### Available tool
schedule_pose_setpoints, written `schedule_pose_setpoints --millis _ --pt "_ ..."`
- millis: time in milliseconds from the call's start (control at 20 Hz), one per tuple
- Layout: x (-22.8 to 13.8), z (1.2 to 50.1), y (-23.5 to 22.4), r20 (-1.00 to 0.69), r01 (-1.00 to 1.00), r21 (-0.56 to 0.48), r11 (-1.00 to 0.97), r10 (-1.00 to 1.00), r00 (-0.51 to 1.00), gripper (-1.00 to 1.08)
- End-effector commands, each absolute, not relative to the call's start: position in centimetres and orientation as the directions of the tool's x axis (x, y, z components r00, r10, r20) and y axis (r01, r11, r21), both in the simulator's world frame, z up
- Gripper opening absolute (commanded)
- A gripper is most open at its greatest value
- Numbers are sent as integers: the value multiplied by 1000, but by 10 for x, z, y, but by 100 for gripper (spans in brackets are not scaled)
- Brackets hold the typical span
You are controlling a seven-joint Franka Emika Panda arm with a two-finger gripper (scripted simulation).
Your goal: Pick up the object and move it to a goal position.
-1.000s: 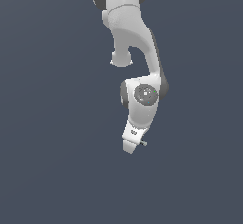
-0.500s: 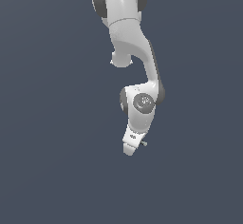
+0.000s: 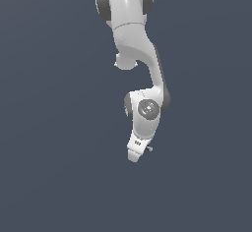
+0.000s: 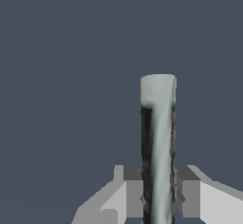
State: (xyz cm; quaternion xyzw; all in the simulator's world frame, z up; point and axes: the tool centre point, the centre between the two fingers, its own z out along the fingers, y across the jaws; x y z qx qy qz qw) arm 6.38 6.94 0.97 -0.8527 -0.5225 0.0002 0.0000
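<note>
Gripper pinches the stick: both fingers press against its shaft, one on each side, no gap showing. Wrist view: stick juts out past the fingertips, light grey with a dark streak along one side, pale blunt end farthest from the hand. Exterior view: gripper hangs low, pointing toward 6 o'clock; a small bit of stick pokes out at its 3 o'clock side. Arm rises from the hand toward 12 o'clock. Plain dark grey-blue ground all around.
</note>
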Motion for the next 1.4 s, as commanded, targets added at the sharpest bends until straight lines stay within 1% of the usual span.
schedule_pose_setpoints --millis 0,350,600,800,1350 --pt "64 10 69 0 891 0 -454 891 454 -100" --pt "64 11 68 0 891 0 -454 891 454 -100" --pt "66 23 49 0 891 0 -454 891 454 -100" --pt "68 42 20 0 891 0 -454 891 454 -100" --pt "80 110 -82 0 891 0 -454 891 454 -100"
